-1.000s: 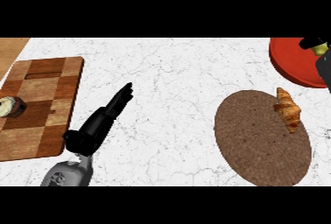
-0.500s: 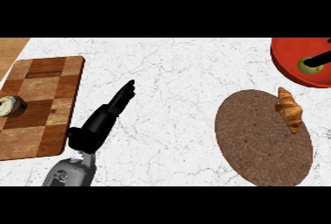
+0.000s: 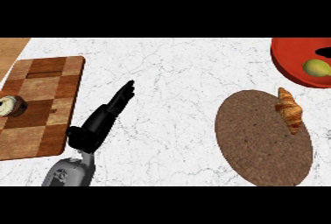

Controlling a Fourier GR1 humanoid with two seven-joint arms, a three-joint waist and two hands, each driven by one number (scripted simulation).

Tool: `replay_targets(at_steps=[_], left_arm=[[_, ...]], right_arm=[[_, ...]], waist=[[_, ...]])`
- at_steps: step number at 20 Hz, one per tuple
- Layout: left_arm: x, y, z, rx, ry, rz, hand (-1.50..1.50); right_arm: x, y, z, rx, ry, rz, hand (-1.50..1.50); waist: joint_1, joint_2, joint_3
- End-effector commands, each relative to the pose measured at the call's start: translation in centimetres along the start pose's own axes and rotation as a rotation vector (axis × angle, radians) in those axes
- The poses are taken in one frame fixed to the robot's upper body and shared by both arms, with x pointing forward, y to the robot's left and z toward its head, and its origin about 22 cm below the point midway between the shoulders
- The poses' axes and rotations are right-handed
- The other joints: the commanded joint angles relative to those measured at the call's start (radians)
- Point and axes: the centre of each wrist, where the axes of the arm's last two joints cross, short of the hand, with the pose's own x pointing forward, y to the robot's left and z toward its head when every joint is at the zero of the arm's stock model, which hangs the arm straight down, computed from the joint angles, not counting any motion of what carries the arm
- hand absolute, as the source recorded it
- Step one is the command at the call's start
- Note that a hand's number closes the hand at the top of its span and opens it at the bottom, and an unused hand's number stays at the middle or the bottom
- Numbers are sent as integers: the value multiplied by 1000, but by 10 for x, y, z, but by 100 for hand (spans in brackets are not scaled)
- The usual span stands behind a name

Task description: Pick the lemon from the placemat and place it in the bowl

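A yellow-green lemon (image 3: 317, 68) lies inside the red bowl (image 3: 288, 61) at the far right. No hand touches it. The brown oval placemat (image 3: 258, 140) lies below the bowl and carries only a croissant (image 3: 290, 109) at its upper right edge. My left hand (image 3: 103, 118) rests open at the lower left, fingers straight and pointing up and to the right over the white counter. Only the fingertips of my right hand show in the head view.
A checkered wooden cutting board (image 3: 39, 109) lies at the left, with a small round cupcake-like item (image 3: 12, 106) on its left edge. White marble counter (image 3: 174, 96) spreads between the board and the placemat.
The right hand, seen over the bowl one second ago, has drawn almost out of view. The lemon now lies uncovered in the bowl. The left hand has not moved.
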Motion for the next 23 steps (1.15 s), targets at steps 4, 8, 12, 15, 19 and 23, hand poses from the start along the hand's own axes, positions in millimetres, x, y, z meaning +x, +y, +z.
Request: replay_targets(at_steps=[4, 8, 12, 15, 19, 23], left_arm=[[-9, 1, 0, 11, 11, 6, 0], [-3, -3, 4, 44, 13, 17, 0], [-1, -8, 2, 39, 42, 5, 0], [-21, 11, 24, 64, 49, 1, 0], [-7, 9, 25, 76, 49, 8, 0], [6, 24, 17, 74, 52, 4, 0]], right_arm=[[-8, -31, -20, -121, 93, -232, -150], [-52, -45, -32, -186, 170, -267, -150], [-93, -45, -30, -247, 164, -306, -150], [-125, -68, -37, -246, 143, -378, -150], [-182, -75, -27, -223, 151, -373, -150], [-217, -96, -24, -180, 108, -414, -150]], waist=[[-28, -12, -2], [-34, -16, -2], [-62, -28, -3], [-76, -35, -5], [-71, -34, -5], [-76, -34, -5]])
